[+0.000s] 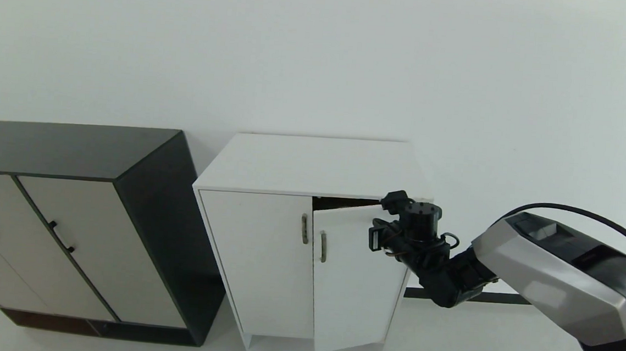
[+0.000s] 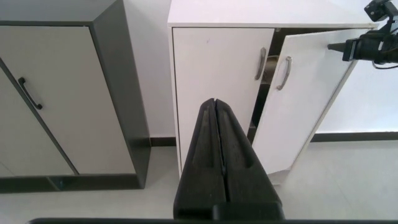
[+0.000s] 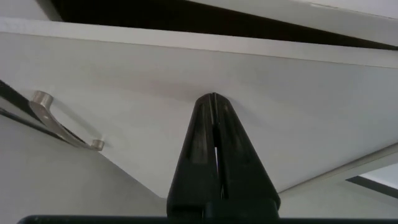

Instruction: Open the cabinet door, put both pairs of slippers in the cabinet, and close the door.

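The white cabinet (image 1: 314, 164) stands against the wall with its left door (image 1: 257, 260) closed. Its right door (image 1: 358, 278) hangs a little ajar, and a dark strip of the interior (image 1: 344, 202) shows above it. My right gripper (image 1: 380, 232) is at the upper outer part of that door, its shut tips (image 3: 214, 99) close to or touching the door face (image 3: 186, 68), away from the metal handle (image 3: 62, 121). My left gripper (image 2: 214, 106) is shut on nothing and hangs in front of the cabinet, pointing at the left door (image 2: 217, 74). From there the right gripper (image 2: 339, 46) shows by the ajar door (image 2: 305, 106).
A black cabinet (image 1: 89, 149) with three beige doors and black handles stands just left of the white one. A dark baseboard (image 1: 502, 299) runs along the wall to the right. Pale bare floor (image 1: 444, 344) lies in front of both cabinets.
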